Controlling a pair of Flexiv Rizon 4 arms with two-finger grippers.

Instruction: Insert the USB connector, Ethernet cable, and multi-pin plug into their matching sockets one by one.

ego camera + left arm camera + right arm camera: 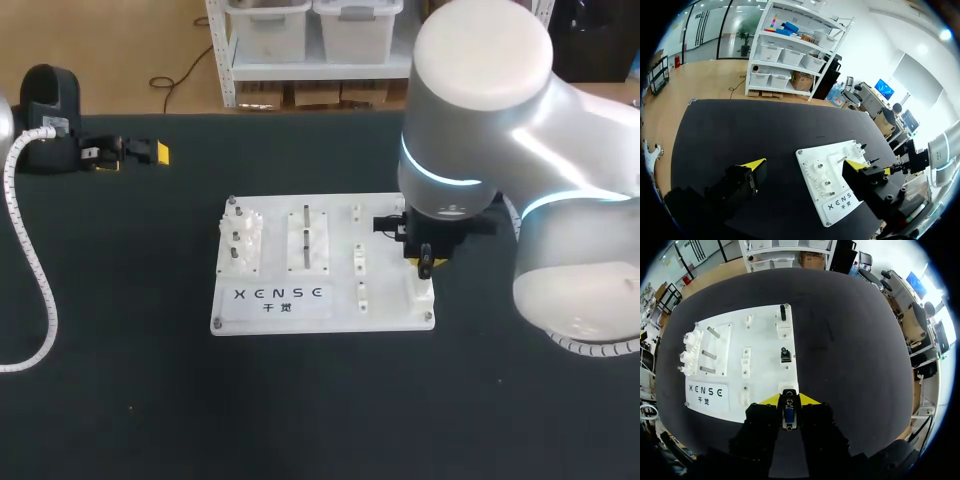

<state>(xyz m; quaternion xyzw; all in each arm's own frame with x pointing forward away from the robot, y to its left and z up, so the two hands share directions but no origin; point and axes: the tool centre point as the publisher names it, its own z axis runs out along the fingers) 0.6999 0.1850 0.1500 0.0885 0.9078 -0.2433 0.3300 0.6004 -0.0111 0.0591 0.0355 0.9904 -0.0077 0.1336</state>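
Over the board [340, 300], right claw [789, 400] seemingly clamps multi-pin plug [789, 416]; left claw [806, 163] gapes.

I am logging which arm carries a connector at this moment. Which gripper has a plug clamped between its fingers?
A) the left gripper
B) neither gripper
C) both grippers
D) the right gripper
D: in the right wrist view the right gripper has a plug clamped between its yellow-tipped fingers, while the left gripper stands open with nothing between its fingers.
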